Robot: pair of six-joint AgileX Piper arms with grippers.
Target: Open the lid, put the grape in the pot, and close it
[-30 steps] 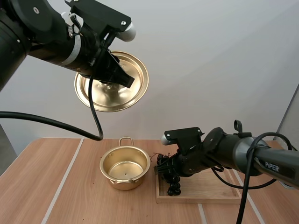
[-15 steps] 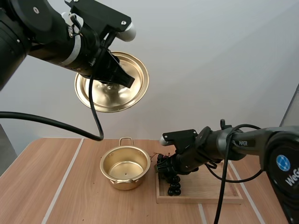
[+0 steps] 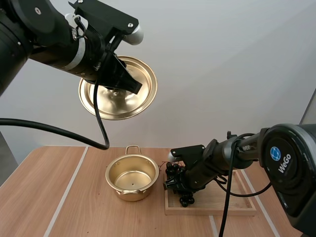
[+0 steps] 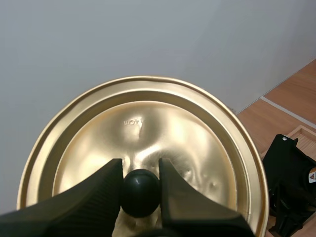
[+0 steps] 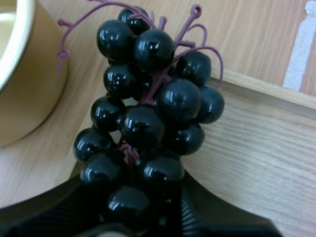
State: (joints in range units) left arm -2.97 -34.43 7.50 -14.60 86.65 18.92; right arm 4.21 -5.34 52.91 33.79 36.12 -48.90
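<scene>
The left hand (image 3: 131,85) holds a round golden metal lid (image 3: 145,96) high above the pale wooden desk (image 3: 49,197), its two black fingers clamped on the lid's black ball knob (image 4: 140,191). The right hand (image 5: 143,210) is closed around the lower end of a bunch of glossy black grapes on purple stems (image 5: 148,118). The bunch sits at the side of the shallow wooden tray (image 3: 222,202) nearest the pot; whether it has left the wood cannot be told. The matching golden metal pot (image 3: 123,190) stands open and empty about midway along the desk, toward its far edge. The tray lies just beside it, toward the right edge. The first step looks complete and the second, picking up the fruit, appears to be in hand. The next move probably calls for a lift that takes the hanging grapes over the tray's raised lip, then a short carry toward the desk's left edge, over the pot's rim, and a release above its mouth. Room is tight low down, where tray lip, pot wall and loose stems crowd together and could snag. Above the pot it is generous, since the lid hangs well apart from it, and open desk stretches from the pot to the left edge.
</scene>
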